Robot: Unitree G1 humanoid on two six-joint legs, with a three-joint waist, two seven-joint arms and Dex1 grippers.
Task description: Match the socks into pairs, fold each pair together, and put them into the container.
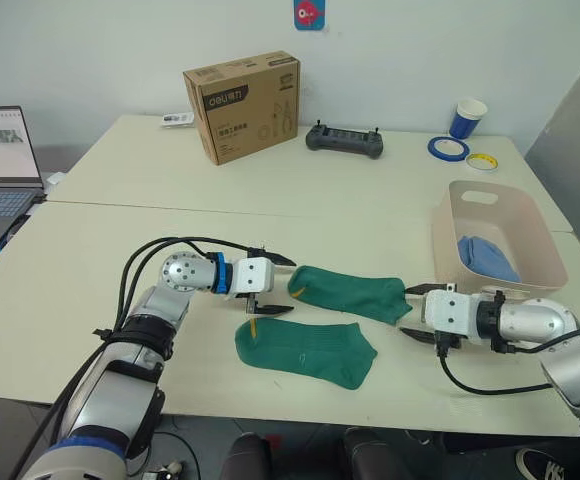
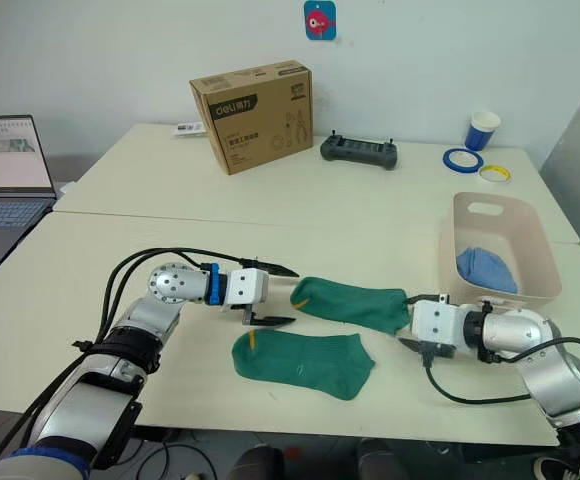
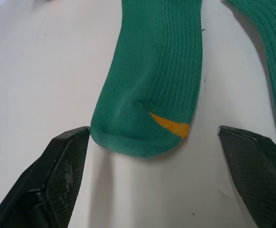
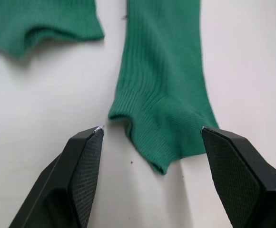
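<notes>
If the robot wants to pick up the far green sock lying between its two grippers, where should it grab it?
Probably by both ends. The far green sock lies flat and stretched across the table, toe by the open left gripper, cuff by the open right gripper. Each can close in from its own side along the sock's length and pinch the thin fabric end lying between its fingers.

The pale table (image 1: 100, 240) carries two green socks (image 1: 348, 292) (image 1: 305, 351), a pink basin (image 1: 545, 238) and a cardboard box (image 1: 242, 105); a laptop (image 1: 0, 175) is beyond its left edge.
</notes>
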